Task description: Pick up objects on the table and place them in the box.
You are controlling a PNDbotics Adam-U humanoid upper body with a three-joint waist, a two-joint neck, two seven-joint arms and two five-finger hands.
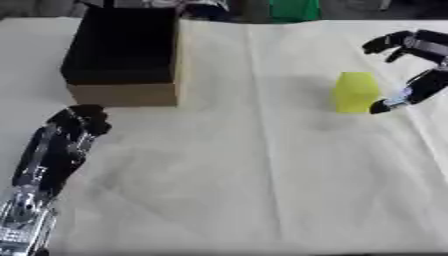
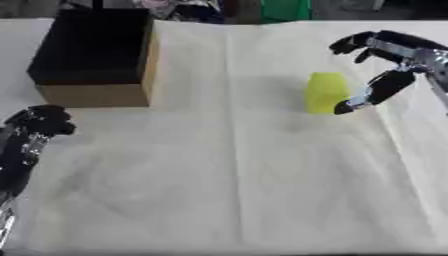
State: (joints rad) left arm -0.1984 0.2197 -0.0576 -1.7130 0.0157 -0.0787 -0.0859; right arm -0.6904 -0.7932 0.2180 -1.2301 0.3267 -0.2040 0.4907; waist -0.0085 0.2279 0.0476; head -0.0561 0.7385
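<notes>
One yellow, translucent-looking faceted object (image 1: pixel 355 92) stood upright at 2 o'clock on the table (image 1: pixel 262 175), which was covered in creased cream cloth. The right hand (image 2: pixel 385 65) was spread wide just beside it, one fingertip near its base, holding nothing. The cardboard box (image 1: pixel 124 55), black-lined, sat at 10 o'clock. The left hand (image 1: pixel 77 122) hovered at 8 o'clock, fingers curled, empty.
</notes>
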